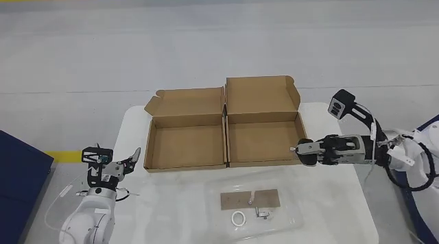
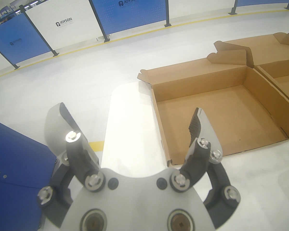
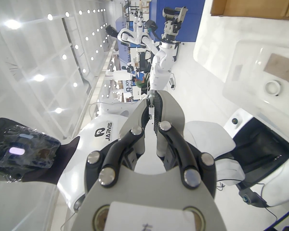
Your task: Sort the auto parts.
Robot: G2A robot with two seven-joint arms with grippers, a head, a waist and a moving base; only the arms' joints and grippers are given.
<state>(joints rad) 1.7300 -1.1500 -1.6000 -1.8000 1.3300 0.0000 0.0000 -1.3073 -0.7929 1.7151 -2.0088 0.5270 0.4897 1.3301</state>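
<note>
Your right gripper (image 1: 295,149) clamps a small part (image 3: 150,105) beside the right box (image 1: 264,141); likely release inside next. Left gripper (image 2: 130,111) jaws apart.

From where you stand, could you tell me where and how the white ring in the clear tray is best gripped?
Probably by its rim, from straight above: the white ring lies flat in the clear tray, hole upward, and the tray's walls stand in the way of a sideways approach.
</note>
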